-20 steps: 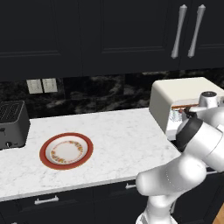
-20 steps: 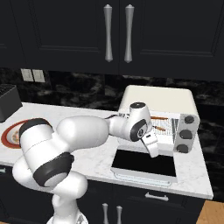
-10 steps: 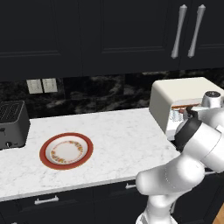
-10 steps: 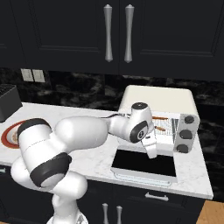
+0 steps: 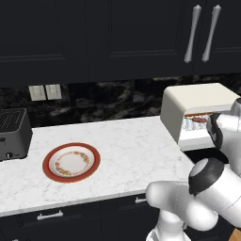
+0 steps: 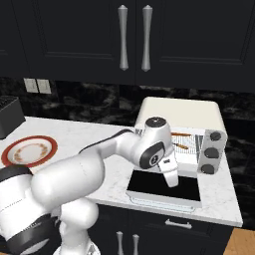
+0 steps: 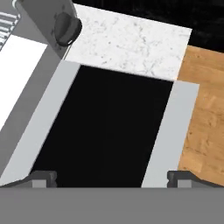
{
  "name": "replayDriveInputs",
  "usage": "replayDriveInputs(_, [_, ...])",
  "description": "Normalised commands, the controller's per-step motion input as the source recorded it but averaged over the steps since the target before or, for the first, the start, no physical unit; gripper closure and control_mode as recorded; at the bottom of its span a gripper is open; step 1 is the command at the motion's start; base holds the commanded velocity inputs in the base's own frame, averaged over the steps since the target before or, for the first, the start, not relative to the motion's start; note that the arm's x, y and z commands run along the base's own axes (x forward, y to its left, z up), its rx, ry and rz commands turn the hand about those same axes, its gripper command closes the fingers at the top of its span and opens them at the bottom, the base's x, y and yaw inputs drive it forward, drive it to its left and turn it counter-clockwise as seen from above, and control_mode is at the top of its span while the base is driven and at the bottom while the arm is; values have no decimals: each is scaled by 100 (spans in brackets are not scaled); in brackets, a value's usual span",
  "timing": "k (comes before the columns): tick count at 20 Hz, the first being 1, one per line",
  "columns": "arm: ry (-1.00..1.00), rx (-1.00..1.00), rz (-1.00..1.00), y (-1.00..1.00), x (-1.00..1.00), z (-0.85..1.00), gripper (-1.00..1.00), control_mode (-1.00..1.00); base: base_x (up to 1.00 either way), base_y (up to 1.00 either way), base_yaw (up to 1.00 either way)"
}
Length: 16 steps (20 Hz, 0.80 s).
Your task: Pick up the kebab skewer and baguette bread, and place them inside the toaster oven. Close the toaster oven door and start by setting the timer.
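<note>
The cream-white toaster oven (image 6: 182,110) stands at the counter's right end with its door (image 6: 164,187) folded down flat, dark glass facing up. On the wire rack inside lie two slim orange-brown pieces, the kebab skewer (image 6: 181,134) above and the baguette bread (image 6: 183,146) below; they are too small to tell apart surely. Reddish chunks (image 5: 200,120) show inside the oven (image 5: 202,99) in the left base view. My gripper (image 6: 173,183) hangs open just over the door glass, pointing down. In the hand view my gripper (image 7: 111,177) is open and nothing is held; its fingertips (image 7: 41,177) straddle the dark glass (image 7: 105,127).
An orange-rimmed plate (image 5: 71,162) sits on the marble counter (image 5: 127,146) to the left, with a dark slot toaster (image 5: 12,132) at the far left. Three dark knobs (image 6: 211,152) line the oven's right side. Wooden floor (image 7: 205,100) lies beyond the counter edge.
My hand has drawn back out from the oven mouth and dropped lower over the open door. The jaws stayed open, and the two pieces in the oven have not moved.
</note>
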Motion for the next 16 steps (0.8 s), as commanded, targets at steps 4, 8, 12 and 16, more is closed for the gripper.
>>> replayDriveInputs(4, [0, -1, 41, 1, -92, 1, -100, -100, 0, 0, 0])
replayDriveInputs(8, [0, -2, 46, 0, -87, -2, -100, -100, 0, 0, 0])
replayDriveInputs(12, [1, -1, 44, 2, -27, 0, -100, -100, 0, 0, 0])
replayDriveInputs(16, [4, -1, 36, 9, -8, -2, -100, -100, 0, 0, 0])
